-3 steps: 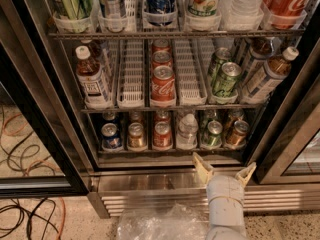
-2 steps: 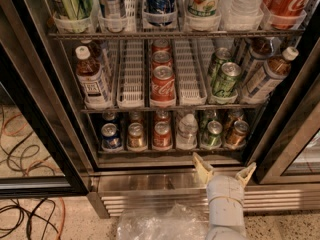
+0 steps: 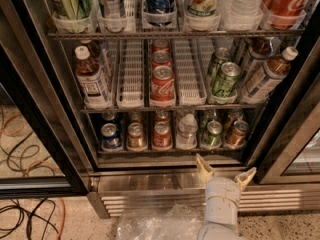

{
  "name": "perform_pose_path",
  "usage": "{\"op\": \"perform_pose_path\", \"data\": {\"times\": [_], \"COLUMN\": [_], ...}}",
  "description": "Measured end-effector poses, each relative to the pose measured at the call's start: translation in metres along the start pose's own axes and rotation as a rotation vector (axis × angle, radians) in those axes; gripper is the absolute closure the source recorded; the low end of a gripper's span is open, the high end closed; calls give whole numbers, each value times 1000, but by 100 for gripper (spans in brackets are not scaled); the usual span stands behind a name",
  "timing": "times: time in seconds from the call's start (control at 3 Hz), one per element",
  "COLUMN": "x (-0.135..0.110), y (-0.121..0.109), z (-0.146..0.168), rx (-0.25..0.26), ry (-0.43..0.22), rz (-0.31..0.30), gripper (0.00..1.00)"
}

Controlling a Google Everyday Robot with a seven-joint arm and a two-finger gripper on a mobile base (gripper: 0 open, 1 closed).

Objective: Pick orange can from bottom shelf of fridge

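The bottom shelf [image 3: 170, 153] of the fridge [image 3: 50, 104] carries six lanes, each with one item at the front. Left to right they are a blue can [image 3: 111, 136], a gold can [image 3: 135, 136], a red can [image 3: 161, 135], a clear bottle [image 3: 186, 131], a green can [image 3: 213, 134] and the orange can [image 3: 236, 134]. That makes five cans and one bottle (more tops show dimly behind several of them).

The orange can stands in the rightmost lane, just beside the green can and close to the black right door frame. Its long axis is upright and its silver pull-tab top faces up, with nothing in front of it.

On the rack above, left to right, are a tea bottle [image 3: 92, 81], a row of three Coca-Cola cans [image 3: 162, 86], two green cans [image 3: 225, 79] and more tea bottles [image 3: 267, 76].

The gripper [image 3: 225, 173] hangs below the shelf edge, before the steel louvred base [image 3: 150, 200], under the green and orange lanes. Its two fingers are spread wide and hold nothing. Cables [image 3: 20, 219] lie on the floor at left, and a clear plastic bag [image 3: 155, 225] lies beside the arm.
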State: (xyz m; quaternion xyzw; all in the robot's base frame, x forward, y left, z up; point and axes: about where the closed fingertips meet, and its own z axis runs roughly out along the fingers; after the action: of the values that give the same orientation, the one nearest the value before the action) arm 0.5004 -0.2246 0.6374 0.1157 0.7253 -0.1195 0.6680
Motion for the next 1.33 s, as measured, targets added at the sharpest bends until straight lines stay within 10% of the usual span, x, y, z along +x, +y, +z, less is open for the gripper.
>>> {"op": "perform_pose_path", "data": {"times": [1.33], "x": [25], "y": [3], "z": [63], "rx": [93], "ry": [-91], "rz": [-19], "gripper": [0]}}
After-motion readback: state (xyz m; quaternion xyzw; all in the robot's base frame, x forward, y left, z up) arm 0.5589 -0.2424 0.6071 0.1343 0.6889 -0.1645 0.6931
